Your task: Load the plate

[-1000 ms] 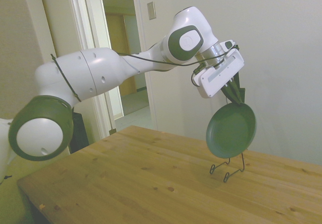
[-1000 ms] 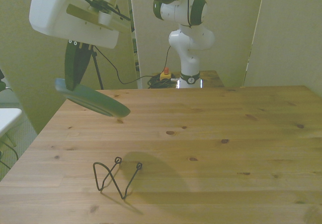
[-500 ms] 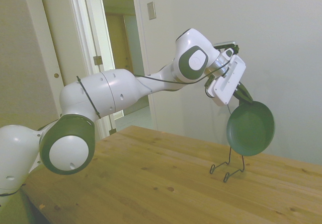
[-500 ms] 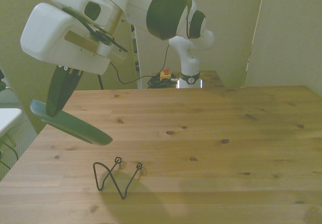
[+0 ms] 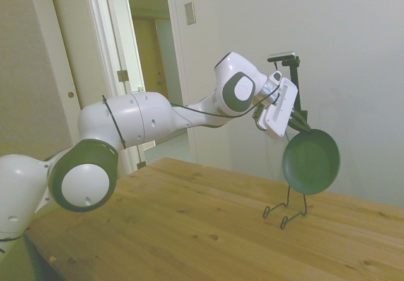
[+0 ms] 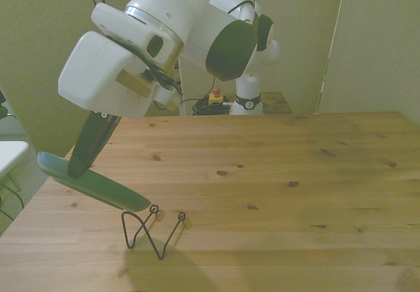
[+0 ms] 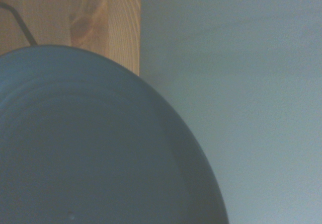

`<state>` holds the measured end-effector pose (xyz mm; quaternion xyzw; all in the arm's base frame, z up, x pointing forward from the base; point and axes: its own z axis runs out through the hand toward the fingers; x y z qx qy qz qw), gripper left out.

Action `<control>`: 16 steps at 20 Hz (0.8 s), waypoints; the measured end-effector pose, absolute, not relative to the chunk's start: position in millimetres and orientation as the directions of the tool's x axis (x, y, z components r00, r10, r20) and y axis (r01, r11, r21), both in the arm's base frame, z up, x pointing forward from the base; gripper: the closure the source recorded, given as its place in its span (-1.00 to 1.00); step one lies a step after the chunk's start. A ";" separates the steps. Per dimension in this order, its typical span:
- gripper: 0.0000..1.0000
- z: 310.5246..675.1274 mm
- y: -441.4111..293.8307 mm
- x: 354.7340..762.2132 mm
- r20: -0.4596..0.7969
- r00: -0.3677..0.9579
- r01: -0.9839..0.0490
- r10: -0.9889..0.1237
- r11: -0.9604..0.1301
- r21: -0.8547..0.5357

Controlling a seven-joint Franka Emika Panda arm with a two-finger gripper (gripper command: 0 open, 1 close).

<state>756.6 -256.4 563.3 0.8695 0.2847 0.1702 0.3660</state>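
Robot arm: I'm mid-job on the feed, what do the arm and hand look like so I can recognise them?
A white, rounded arm with dark grey-green joint caps and a thin black cable strung along it. The hand is a boxy white unit with two slim dark fingers. A tan strip crosses the unit's side in the front view.

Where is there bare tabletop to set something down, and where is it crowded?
Nearly all of the wooden table is bare: everything toward the front view's right of the wire rack and behind it. Only the near corner at the front view's left is crowded, where the tool holds the plate above the rack.
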 end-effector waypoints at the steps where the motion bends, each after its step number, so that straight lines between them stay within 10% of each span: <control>1: 1.00 563.7 -252.3 754.9 0.085 0.775 0.376 0.626 -0.566 0.733; 16: 1.00 563.1 -228.2 699.3 0.093 0.779 0.391 0.621 -0.595 0.702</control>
